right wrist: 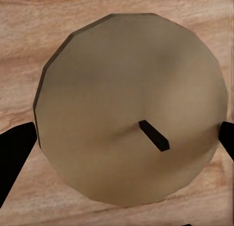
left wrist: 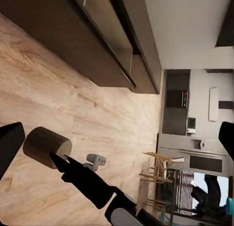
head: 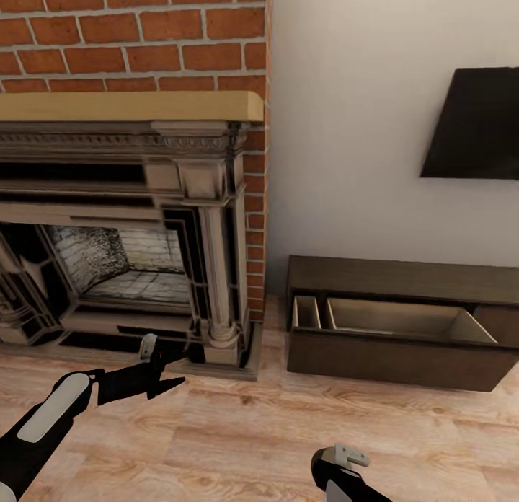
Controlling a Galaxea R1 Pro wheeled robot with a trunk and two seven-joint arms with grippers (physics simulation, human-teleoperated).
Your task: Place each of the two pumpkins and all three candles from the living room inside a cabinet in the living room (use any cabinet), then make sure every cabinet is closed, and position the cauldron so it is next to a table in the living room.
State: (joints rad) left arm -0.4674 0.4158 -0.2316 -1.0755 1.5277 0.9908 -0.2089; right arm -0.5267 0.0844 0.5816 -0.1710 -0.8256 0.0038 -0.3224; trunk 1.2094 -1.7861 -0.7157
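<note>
two arms of ours reach over a pale wood-plank floor (head: 238, 444) in a living room. in the head view a brick chimney wall (head: 137, 33) fills the upper left, with a light wooden mantel (head: 130, 107) over a carved fireplace (head: 137, 249). at the upper right a black wall tv (head: 476, 123) hangs on a cream wall. below it, at the lower right, sits the cabinet (head: 404, 361), its drawer pulled out and showing grey-beige insides.

our left gripper (head: 167, 372) hovers at the lower left, in front of the fireplace base, its fingers spread and holding nothing. our right gripper (left wrist: 61, 162) appears in the left wrist view, fingers closed around a tan candle (left wrist: 46, 147) that it holds over the floor, well apart from the cabinet. the right wrist view looks straight onto the candle's flat round end with its short dark wick (right wrist: 154, 136), black fingers (right wrist: 14, 153) flanking it on both sides, wood planks behind. far off in the left wrist view we see a kitchen with grey units and a wooden chair (left wrist: 161, 165).
</note>
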